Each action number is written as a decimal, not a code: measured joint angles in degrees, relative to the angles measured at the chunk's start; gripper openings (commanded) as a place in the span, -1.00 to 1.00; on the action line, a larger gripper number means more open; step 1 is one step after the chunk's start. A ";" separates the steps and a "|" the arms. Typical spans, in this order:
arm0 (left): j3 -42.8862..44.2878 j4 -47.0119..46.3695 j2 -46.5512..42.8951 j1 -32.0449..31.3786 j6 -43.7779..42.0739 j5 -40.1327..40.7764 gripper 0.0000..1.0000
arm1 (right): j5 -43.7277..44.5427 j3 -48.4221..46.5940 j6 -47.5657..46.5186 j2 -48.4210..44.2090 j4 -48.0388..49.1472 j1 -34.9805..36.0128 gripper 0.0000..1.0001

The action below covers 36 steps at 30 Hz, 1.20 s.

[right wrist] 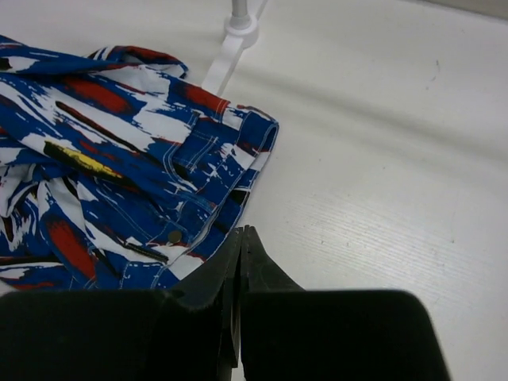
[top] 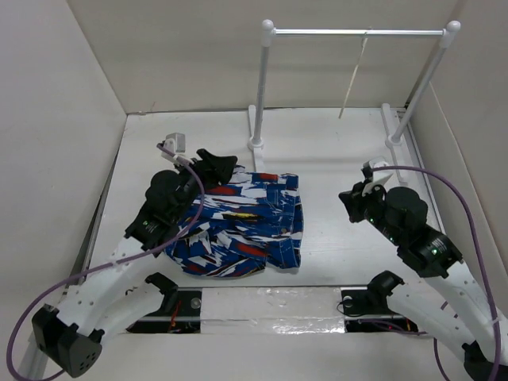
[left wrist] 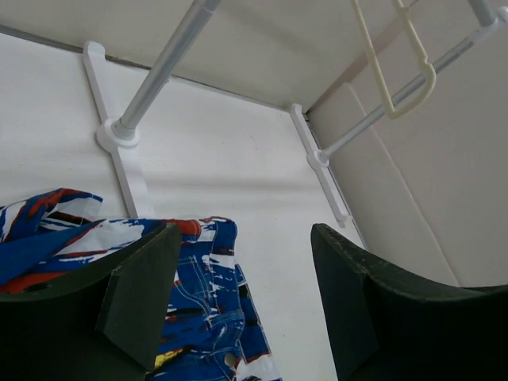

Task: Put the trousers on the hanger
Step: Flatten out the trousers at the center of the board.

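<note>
The trousers lie crumpled and folded on the table, royal blue with white, red, black and yellow streaks. They also show in the left wrist view and the right wrist view. The pale cream hanger hangs from the top bar of the white rack, seen edge-on; its lower loop shows in the left wrist view. My left gripper is open and empty above the trousers' far left edge. My right gripper is shut and empty, right of the trousers.
The white tubular rack stands at the back on two posts with flat feet. White walls close in the table on the left, back and right. Purple cables run along both arms.
</note>
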State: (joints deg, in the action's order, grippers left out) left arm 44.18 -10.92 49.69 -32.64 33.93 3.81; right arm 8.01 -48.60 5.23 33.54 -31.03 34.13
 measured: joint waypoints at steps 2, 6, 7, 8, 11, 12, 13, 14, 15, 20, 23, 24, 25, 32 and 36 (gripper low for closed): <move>-1.46 0.39 -3.87 0.00 0.35 1.09 0.28 | -0.11 0.46 0.22 1.64 0.31 0.00 -0.76; -5.18 5.38 -9.99 0.00 1.79 4.87 0.28 | -0.07 1.99 0.74 4.55 1.70 0.00 0.02; -5.75 7.63 -11.10 0.00 2.49 6.21 0.33 | -0.07 2.45 0.94 5.27 2.19 -0.09 0.16; -6.23 9.81 -11.96 0.00 3.23 7.91 0.46 | -0.02 2.84 1.16 6.08 2.60 -0.20 0.25; -6.75 15.80 -13.25 0.00 5.79 12.90 0.50 | -0.07 3.78 1.55 9.38 5.29 -0.76 0.49; -6.93 17.35 -13.44 0.00 6.54 14.08 0.50 | -0.13 3.87 1.70 10.67 6.38 -0.83 0.58; -7.06 18.75 -13.68 0.00 7.19 15.15 0.51 | -0.31 3.93 1.79 12.28 7.61 -1.11 0.63; -7.08 19.98 -13.88 0.00 7.82 16.26 0.51 | -0.61 4.07 1.90 14.16 8.96 -1.51 0.64; -7.08 21.14 -14.01 0.00 8.66 17.53 0.51 | -1.20 4.11 1.90 16.04 10.23 -2.01 0.69; -7.08 26.69 -14.36 0.04 12.13 23.23 0.58 | -5.03 4.52 2.34 26.88 18.10 -5.25 0.80; -7.08 28.52 -14.36 0.50 13.75 25.00 0.62 | -8.17 4.52 2.56 35.43 24.15 -6.21 0.82; -7.08 28.89 -14.32 0.66 14.21 25.33 0.63 | -9.20 4.50 2.56 38.56 25.92 -6.27 0.84; -7.08 29.24 -14.27 0.92 14.80 25.57 0.66 | -9.90 4.48 2.58 41.31 27.61 -6.29 0.84; -7.50 31.15 -14.23 1.77 18.03 29.07 0.75 | -12.20 4.46 4.96 56.81 37.29 -6.25 0.80; -8.74 32.02 -13.38 1.92 19.85 31.69 0.80 | -13.38 4.48 6.75 61.00 42.86 -5.95 0.44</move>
State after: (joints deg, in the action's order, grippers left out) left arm 35.44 21.10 36.32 -30.72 53.78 35.51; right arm -5.37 -44.12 11.99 94.54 11.84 28.18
